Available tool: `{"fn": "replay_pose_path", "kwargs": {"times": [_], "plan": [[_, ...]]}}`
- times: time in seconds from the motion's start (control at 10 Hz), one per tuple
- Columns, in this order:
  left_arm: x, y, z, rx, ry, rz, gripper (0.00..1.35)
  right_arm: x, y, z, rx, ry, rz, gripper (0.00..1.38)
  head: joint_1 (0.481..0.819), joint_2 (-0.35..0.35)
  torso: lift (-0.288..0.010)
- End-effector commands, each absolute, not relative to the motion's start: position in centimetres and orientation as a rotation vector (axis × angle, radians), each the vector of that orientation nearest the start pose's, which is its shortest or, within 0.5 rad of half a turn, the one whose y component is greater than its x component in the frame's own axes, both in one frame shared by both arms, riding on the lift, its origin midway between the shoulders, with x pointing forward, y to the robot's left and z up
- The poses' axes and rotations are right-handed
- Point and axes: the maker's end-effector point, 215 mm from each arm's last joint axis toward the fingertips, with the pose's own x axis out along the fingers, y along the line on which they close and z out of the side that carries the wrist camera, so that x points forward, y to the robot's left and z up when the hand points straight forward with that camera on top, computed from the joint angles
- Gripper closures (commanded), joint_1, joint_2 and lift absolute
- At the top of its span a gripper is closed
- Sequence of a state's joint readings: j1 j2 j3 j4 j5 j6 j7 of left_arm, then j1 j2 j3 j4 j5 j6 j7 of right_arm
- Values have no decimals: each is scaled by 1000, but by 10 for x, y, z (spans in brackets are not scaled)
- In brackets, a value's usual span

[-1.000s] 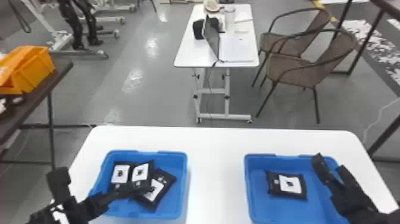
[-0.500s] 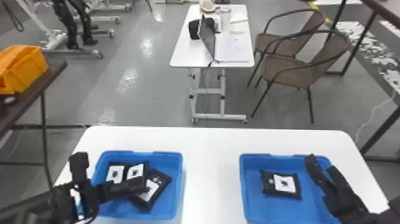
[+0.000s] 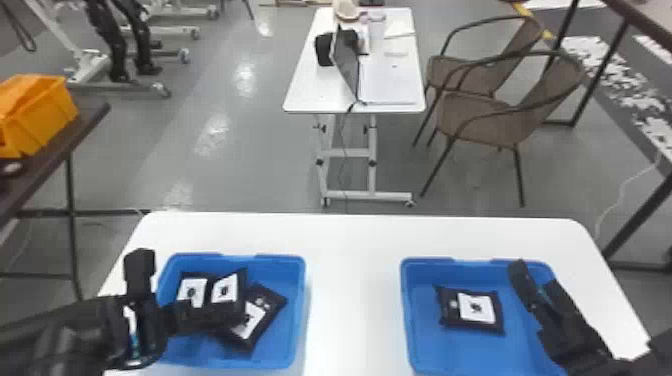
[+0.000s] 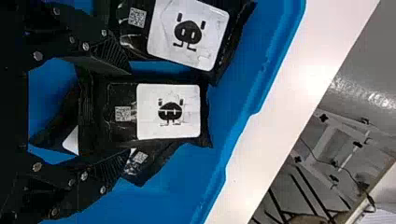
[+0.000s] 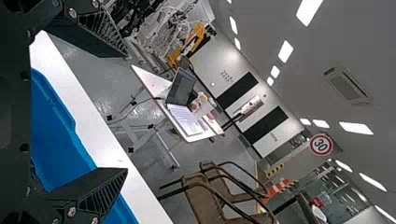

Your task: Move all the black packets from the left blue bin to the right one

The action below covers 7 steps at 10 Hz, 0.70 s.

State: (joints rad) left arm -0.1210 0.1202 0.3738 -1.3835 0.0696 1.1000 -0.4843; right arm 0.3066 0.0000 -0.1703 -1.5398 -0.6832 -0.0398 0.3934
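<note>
Floor beyond the white table [image 3: 350,260] carries one white desk [image 3: 310,95] with a laptop [image 3: 345,62], plus two brown chairs [image 3: 475,112]. Left blue bin [image 3: 280,350]: three black packets [image 3: 267,300], overlapping; left gripper [image 3: 189,284] partly obstructs them, jaws apart astride the middle one. Right blue bin [image 3: 430,350]: one black packet [image 3: 450,310]; right gripper [image 3: 536,275] above, jaws apart.

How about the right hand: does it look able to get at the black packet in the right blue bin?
Probably yes: the right hand hangs open over the blue bin, to the right of the black packet, with nothing visible on top of it or in between.
</note>
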Motion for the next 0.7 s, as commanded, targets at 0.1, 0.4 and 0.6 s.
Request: {"fn": "replay_pose_path", "kwargs": {"times": [0.1,0.4,0.6], "plan": [[446,332,-602,-460,1099,-83,565,468,-268,-458,690,90,96,144,695,72,0],[449,334,-607,-450,1102,-90,947,467,-263,-462,712,96,105,144,695,82,0],[455,326,-602,-459,1064,-147,1173,466,-261,-463,724,95,110,144,695,86,0]]}}
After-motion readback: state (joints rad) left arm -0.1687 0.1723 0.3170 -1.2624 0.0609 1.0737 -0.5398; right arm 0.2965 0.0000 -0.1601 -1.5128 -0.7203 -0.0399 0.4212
